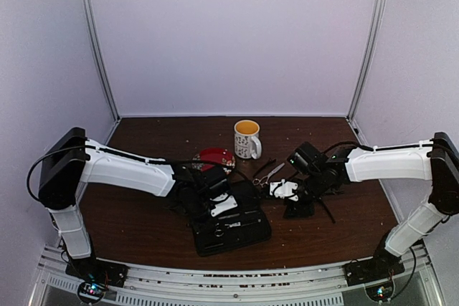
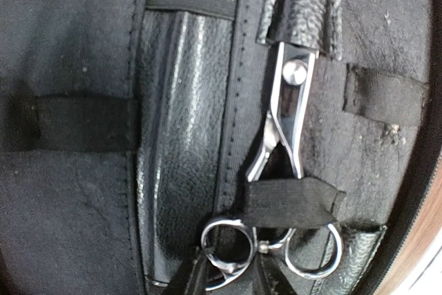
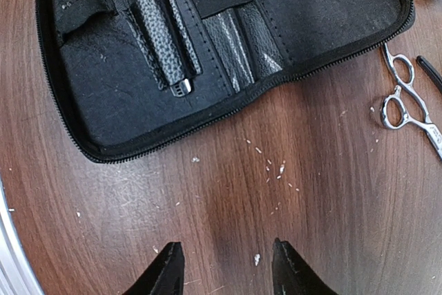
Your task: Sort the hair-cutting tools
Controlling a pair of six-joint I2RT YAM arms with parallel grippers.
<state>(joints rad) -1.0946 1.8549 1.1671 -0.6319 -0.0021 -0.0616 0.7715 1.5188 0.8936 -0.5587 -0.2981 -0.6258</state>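
The brown wooden table [image 1: 143, 213] carries every item shown. On its near middle lies the black rectangular zip case [image 1: 237, 231], opened flat, with its elastic straps and grained sleeves facing up. My left gripper [image 1: 219, 209] hangs low over the open case; its wrist view is filled by the case lining, and I cannot tell whether its fingers are apart or together. My right gripper [image 3: 224, 271] hovers above bare table just beside the case's zip edge, its two fingers spread with nothing between them. A white patterned mug [image 1: 247, 139] stands upright toward the back, and a red patterned saucer [image 1: 215, 155] sits near it on the left. One pair of small silver ring-handled scissors [image 2: 290, 101] is inside the case, its blades tucked into a sleeve and a strap crossing above its rings. A second silver pair [image 3: 404, 101] lies on the table just outside the case, with a thin black stick [image 3: 429, 72] just beside it.
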